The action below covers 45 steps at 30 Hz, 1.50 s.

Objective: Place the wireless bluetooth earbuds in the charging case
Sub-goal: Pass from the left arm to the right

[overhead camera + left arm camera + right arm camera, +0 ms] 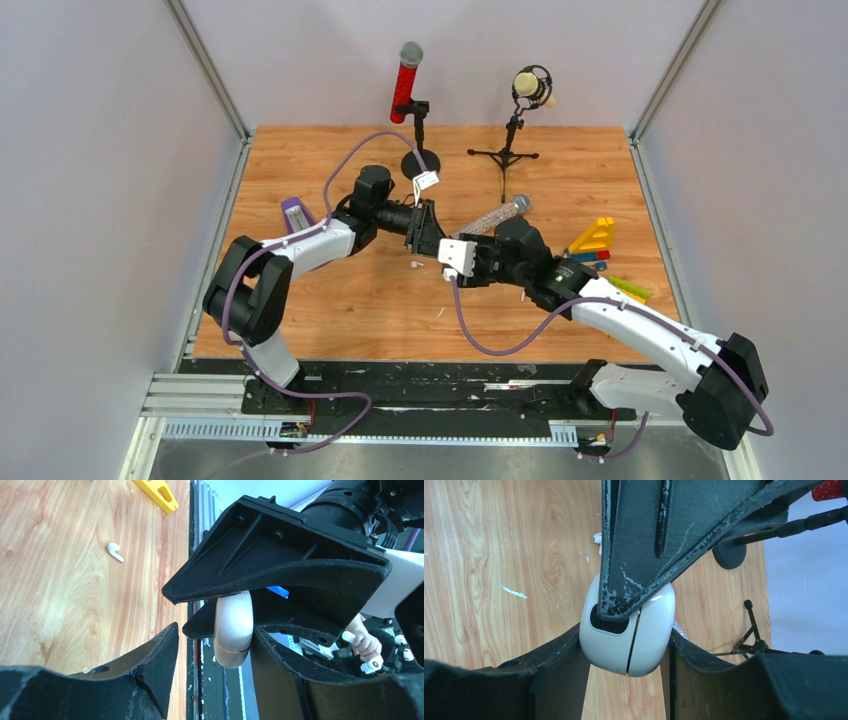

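My right gripper [624,642] is clamped on the white charging case [646,640], with one finger pressed on each side. The case is held above the wooden table [484,555]. In the right wrist view the case seam runs top to bottom. A dark patch on its face sits half under my other arm's finger and I can't tell what it is. I can't see inside the case, so I can't tell whether a bud is in there.

My left gripper [215,642] meets the case mid-table with its jaws apart and grips nothing. In the left wrist view the rounded case end sits just beside one of its fingers [280,675], touching or not I can't tell. There is a clear gap to the other finger.

One white earbud [115,551] with a short stem lies loose on the wood, apart from both grippers and outside the case. The right wrist view shows a white bud [597,538] on the table too, half hidden behind my left finger's edge.

Other items:
- A red microphone [405,78] stands upright on a round-base stand at the far edge.
- A cream microphone [531,88] stands on a tripod beside it.
- A glittery microphone [495,214] lies flat just behind my right wrist.
- Coloured blocks [595,240] sit on my right side.
- A yellow piece [159,492] sits at the top of the left wrist view
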Tool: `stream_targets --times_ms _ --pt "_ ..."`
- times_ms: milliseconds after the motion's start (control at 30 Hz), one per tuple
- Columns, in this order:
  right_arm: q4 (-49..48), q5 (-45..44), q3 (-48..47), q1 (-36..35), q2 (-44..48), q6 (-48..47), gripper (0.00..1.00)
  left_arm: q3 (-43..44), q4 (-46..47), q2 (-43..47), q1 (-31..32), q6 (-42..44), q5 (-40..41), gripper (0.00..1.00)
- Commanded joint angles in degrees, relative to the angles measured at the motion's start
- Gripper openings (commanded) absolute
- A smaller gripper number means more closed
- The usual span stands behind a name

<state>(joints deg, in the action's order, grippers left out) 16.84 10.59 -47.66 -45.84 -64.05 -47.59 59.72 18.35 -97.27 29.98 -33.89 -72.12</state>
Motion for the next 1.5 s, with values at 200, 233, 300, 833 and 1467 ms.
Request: stream_targets --times_ms 200,233,300,833,1467 --pt "-3.8 -2.2 -3.3 -0.9 -2.1 2.3 0.29 1.2 0.0 2.9 0.2 3.2 1.3 0.62" --pt "-4.0 -2.8 -3.5 -0.9 -2.2 2.6 0.29 1.2 0.0 3.0 0.3 3.3 1.3 0.61" --pt "-4.6 -3.7 -3.7 -0.9 -2.6 3.2 0.28 1.2 0.1 3.3 0.7 3.5 1.1 0.61" --pt "-8.7 -6.8 -3.0 0.2 -2.6 6.3 0.28 0.0 8.3 3.3 0.9 -3.0 -1.5 0.56" --pt "-10.6 -4.8 -1.4 1.7 -0.8 7.2 0.27 0.3 10.0 2.5 0.9 -5.0 -1.8 0.51"
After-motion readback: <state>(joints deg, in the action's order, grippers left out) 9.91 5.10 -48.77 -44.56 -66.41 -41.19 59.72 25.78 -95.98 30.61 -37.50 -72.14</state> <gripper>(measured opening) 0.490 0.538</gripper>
